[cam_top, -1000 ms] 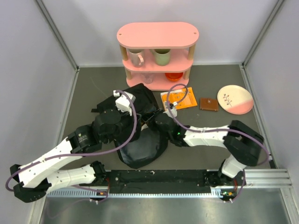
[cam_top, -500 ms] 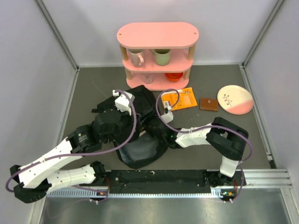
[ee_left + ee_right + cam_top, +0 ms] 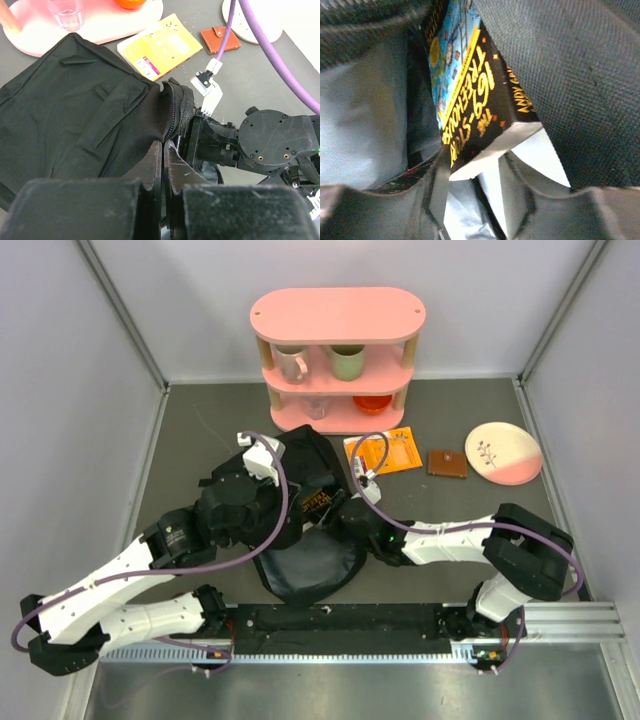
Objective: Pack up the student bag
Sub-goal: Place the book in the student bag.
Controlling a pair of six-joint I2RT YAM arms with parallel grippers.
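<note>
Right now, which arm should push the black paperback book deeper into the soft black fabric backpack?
Right. The right gripper is at the book, inside the backpack mouth; the left gripper is pinching its zipper edge.

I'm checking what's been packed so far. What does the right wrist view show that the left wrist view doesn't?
Only the right wrist view: a book with yellow lettering, tucked beside pale lining. Only the left wrist view: a booklet, a brown wallet, a glass and the pink shelf. Both: the black bag.
</note>
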